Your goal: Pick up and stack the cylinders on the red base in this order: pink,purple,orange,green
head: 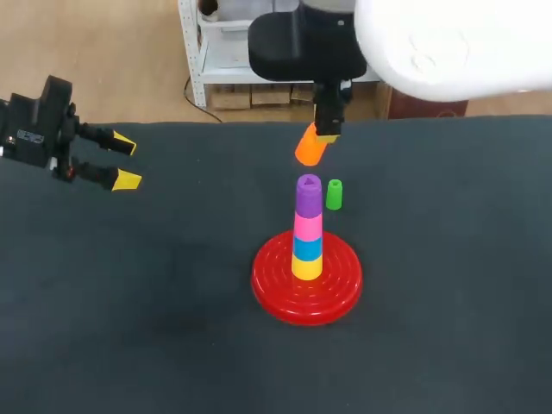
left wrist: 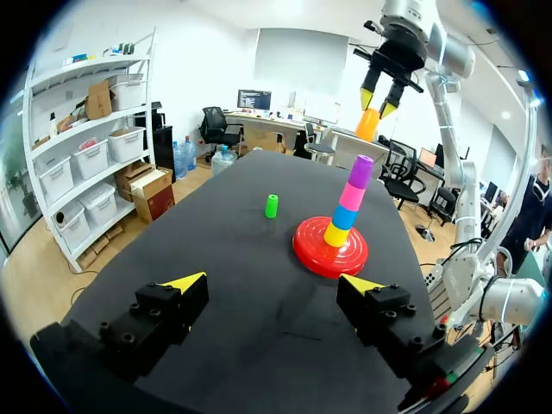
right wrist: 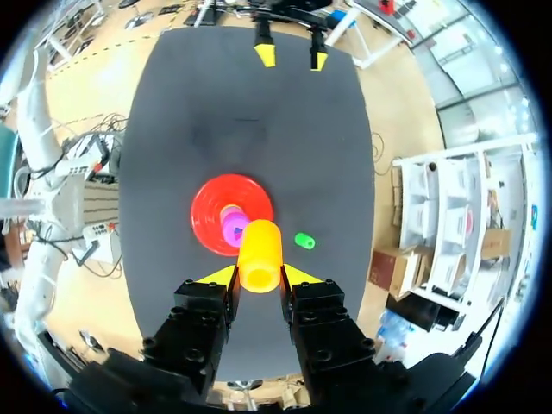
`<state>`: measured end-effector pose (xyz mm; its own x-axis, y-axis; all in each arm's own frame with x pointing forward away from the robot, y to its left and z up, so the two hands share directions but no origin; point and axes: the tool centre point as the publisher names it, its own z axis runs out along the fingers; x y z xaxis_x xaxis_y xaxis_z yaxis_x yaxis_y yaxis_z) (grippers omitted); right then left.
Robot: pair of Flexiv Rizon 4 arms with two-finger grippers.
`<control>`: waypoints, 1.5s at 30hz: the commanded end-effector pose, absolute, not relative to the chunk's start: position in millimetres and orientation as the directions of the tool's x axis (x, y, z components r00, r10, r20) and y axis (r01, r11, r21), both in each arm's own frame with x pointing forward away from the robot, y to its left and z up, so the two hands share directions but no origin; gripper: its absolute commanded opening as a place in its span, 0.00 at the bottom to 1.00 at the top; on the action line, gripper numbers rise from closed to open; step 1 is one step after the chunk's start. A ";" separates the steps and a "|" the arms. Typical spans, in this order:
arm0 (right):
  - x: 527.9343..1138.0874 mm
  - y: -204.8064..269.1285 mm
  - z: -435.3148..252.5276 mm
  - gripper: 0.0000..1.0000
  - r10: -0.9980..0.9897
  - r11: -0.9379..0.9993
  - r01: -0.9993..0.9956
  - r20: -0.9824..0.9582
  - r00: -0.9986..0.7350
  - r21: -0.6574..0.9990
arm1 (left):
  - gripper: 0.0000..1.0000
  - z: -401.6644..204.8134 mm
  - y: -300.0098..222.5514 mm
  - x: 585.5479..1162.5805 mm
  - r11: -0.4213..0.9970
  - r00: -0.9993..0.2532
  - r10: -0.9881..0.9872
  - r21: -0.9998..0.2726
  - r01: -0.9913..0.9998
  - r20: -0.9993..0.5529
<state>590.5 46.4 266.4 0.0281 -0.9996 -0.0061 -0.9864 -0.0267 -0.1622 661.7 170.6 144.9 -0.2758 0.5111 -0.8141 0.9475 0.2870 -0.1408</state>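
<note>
Head view: my right pincer (head: 326,134) pinches the orange cylinder (head: 310,147) in the air behind the red base (head: 274,289). There the purple cylinder (head: 308,195) sits atop the pink cylinder (head: 308,225), and the green cylinder (head: 334,195) stands nearby on the worktop (head: 129,302).

Left wrist view: my left pincer (left wrist: 274,282) hangs spread and holding nothing, well apart from the base.

Right wrist view: both fingers clamp the orange cylinder, tilted, with the base under and just ahead of it.

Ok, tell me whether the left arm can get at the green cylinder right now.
Probably yes: the green cylinder stands alone beside the red base, with nothing between it and the open left gripper.
</note>
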 end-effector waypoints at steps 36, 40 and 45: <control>598.9 54.9 237.3 0.00 -0.979 -0.146 -0.989 0.142 0.146 0.012 | 1.00 143.7 172.1 662.3 0.283 -0.272 0.510 -0.140 0.949 -0.816; 596.7 55.4 241.5 0.00 -0.981 -0.144 -0.989 0.132 0.144 0.007 | 1.00 143.7 172.1 662.3 0.283 -0.272 0.510 -0.140 0.949 -0.816; 591.3 54.0 249.0 0.00 -0.980 -0.149 -0.989 0.131 0.148 0.001 | 1.00 143.7 172.1 662.3 0.283 -0.272 0.510 -0.140 0.949 -0.816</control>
